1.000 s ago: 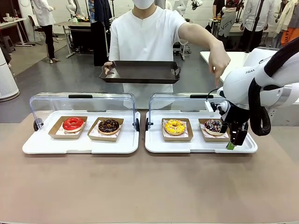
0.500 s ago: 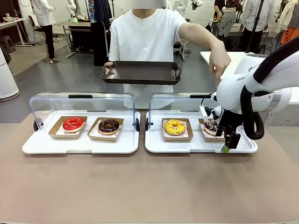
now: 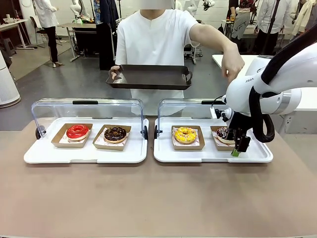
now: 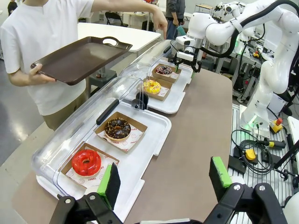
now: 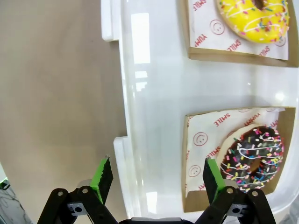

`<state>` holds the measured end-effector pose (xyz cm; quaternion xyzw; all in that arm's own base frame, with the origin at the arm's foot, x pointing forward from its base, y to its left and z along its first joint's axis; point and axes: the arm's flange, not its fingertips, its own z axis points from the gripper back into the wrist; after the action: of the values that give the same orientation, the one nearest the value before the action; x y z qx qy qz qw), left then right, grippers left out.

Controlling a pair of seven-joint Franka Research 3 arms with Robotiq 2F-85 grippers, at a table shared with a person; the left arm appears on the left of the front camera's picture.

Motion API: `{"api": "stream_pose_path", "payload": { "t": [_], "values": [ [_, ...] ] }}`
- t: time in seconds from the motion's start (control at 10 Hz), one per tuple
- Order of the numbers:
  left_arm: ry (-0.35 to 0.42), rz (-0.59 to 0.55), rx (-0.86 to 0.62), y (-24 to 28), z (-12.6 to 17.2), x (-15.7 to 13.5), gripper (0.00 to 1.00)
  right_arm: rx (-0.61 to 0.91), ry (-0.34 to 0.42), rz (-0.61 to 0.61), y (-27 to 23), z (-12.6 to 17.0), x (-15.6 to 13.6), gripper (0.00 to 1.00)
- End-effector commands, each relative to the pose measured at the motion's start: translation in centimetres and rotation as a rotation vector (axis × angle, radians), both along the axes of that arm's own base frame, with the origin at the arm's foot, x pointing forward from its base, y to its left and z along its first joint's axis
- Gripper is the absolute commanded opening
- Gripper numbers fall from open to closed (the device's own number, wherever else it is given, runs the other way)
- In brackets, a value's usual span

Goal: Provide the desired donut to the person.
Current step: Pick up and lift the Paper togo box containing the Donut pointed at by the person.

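From the front, the right tool and its wrist cover the right half of the sprinkled chocolate donut and its box. In the right wrist view the top edge cuts the yellow donut, and one finger hides a box corner.

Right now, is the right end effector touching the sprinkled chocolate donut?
Apart. In the right wrist view, the sprinkled chocolate donut lies outside the gap between the green pads of the open right end effector.
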<state>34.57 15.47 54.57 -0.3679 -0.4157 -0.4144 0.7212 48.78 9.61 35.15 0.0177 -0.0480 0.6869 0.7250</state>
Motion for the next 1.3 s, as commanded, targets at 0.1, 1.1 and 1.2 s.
{"api": "stream_pose_path", "payload": {
  "t": [0.1,1.1,1.2],
  "values": [
    [-0.004,-0.001,-0.005,0.1,0.1,-0.1,1.00,-0.014,-0.005,-0.028,0.1,-0.6,0.9,1.00],
    [-0.004,-0.001,-0.005,0.1,0.1,-0.1,1.00,-0.007,0.001,-0.054,-0.9,-2.6,1.9,1.00],
    [-0.004,-0.001,-0.005,0.1,0.1,-0.1,1.00,-0.008,0.001,-0.054,-1.0,-2.7,2.0,1.00]
  ]
}}
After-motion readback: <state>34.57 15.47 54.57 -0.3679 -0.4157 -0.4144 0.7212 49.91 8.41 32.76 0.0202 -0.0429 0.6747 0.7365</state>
